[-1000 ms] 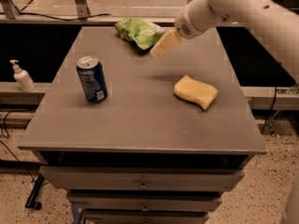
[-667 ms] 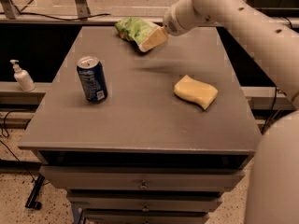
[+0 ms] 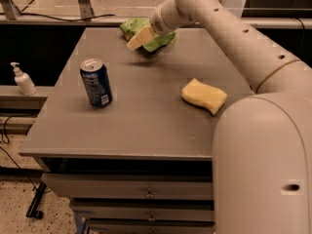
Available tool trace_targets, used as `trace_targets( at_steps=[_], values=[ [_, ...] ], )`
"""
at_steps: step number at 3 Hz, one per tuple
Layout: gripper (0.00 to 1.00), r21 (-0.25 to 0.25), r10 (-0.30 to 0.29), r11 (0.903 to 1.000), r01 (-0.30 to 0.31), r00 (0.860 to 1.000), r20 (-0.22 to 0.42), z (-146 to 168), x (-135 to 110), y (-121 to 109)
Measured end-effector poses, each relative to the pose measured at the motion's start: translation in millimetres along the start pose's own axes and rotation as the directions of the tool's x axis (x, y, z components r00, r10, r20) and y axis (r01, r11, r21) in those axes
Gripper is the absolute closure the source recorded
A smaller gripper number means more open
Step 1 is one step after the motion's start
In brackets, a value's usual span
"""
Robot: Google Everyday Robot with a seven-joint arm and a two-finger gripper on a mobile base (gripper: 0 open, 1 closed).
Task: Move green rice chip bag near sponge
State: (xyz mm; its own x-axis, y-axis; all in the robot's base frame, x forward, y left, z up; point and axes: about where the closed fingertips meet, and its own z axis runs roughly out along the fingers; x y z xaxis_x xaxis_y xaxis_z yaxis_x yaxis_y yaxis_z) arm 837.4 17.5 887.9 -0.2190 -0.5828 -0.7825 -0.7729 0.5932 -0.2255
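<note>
The green rice chip bag (image 3: 160, 41) lies at the far edge of the grey table (image 3: 146, 126), wrinkled, with part of it hidden behind my gripper. My gripper (image 3: 139, 37) hangs right over the middle of the bag, close to or touching it; I cannot tell which. The pale yellow sponge (image 3: 204, 95) with wavy sides lies flat at the right middle of the table, well in front of the bag and apart from it.
A blue soda can (image 3: 96, 82) stands upright at the left middle of the table. A white pump bottle (image 3: 23, 80) stands on a ledge left of the table. My white arm (image 3: 253, 130) fills the right foreground. Drawers sit below the table front.
My gripper has moved left from the bag's right side to over its middle. The arm now reaches across the right of the view. Bag, sponge and can stay put.
</note>
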Motion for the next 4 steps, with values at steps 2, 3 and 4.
trace_targets(
  at_steps=[2,3,4],
  values=[
    [0.41,0.051,0.014,0.9987,-0.010,0.998,-0.069,3.1,29.4,-23.5],
    [0.64,0.067,0.015,0.9977,-0.008,0.994,-0.105,-3.5,43.5,-24.4],
    [0.87,0.078,0.020,0.9969,-0.009,0.990,-0.140,-9.4,56.4,-19.3]
  ],
)
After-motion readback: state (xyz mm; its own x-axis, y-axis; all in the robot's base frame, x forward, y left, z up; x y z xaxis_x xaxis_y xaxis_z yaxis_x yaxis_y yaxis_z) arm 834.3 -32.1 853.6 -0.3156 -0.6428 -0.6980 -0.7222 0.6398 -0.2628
